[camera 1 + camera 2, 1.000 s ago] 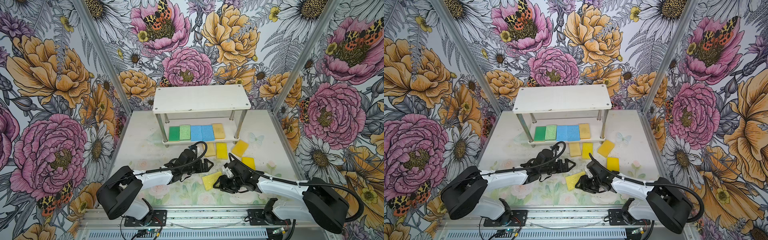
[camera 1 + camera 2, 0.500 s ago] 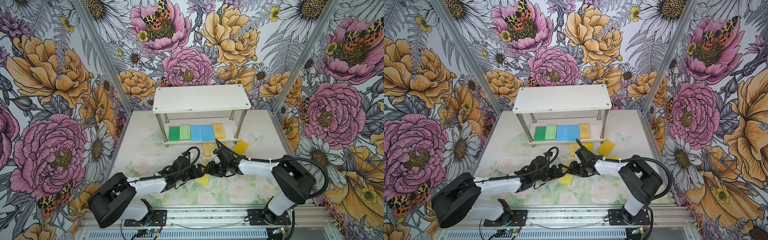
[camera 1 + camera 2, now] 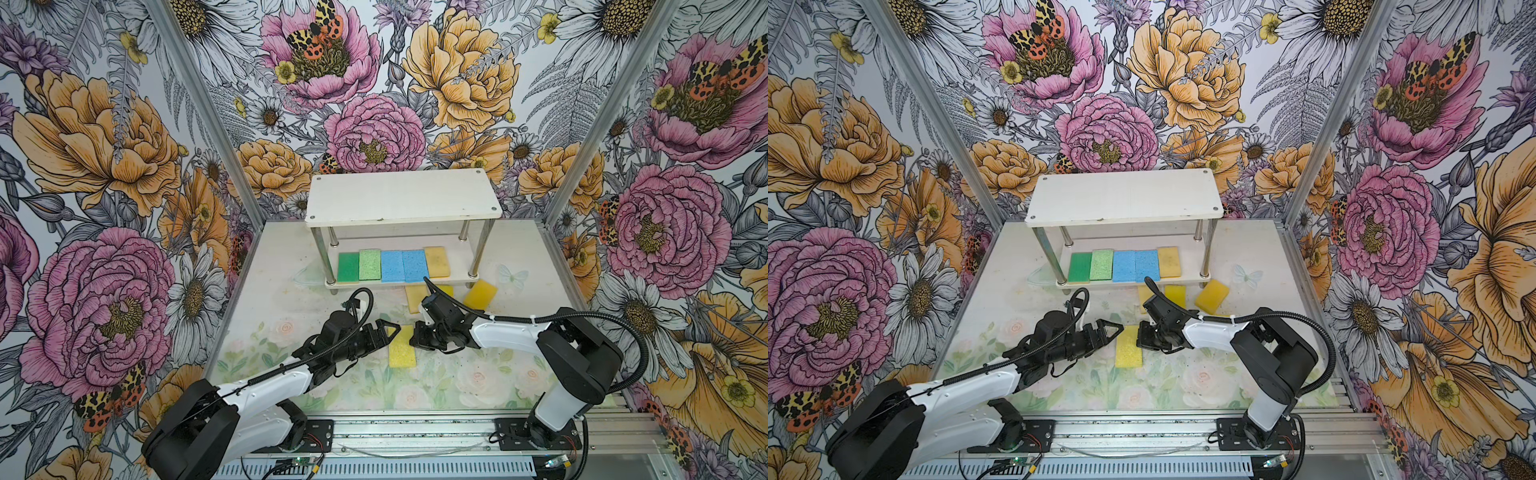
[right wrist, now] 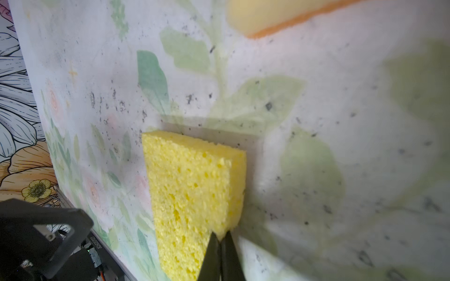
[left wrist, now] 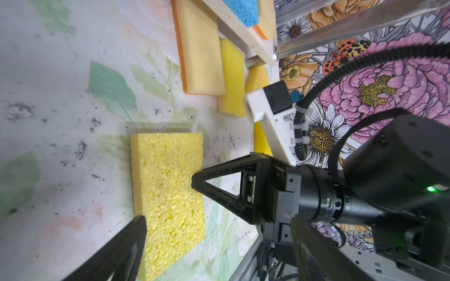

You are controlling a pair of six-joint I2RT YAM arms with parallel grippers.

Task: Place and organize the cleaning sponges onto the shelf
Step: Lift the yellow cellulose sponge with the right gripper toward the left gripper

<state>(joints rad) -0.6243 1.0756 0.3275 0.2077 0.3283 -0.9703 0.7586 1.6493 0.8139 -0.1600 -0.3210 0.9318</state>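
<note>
White arm links [image 3: 507,334], black joints [image 3: 577,357], ribbed black cables [image 5: 321,81]; triangular black jaws

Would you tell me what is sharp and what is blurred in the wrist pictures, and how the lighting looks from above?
Right wrist view: the yellow sponge is sharp, the tan sponge and the table beyond it blur, a soft shadow borders the sponge's far edge. Left wrist view: the sponge is crisp, the finger nearest the lens is soft. Both top views: even light, no strong glare.

Left arm [image 3: 270,386]: your reach runs low toward centre.
Left gripper [image 3: 390,332]: jaws wide apart.
Right arm [image 3: 507,334]: elbow raised, forearm angled toward centre.
Right gripper [image 4: 220,239]: jaws pressed together.
</note>
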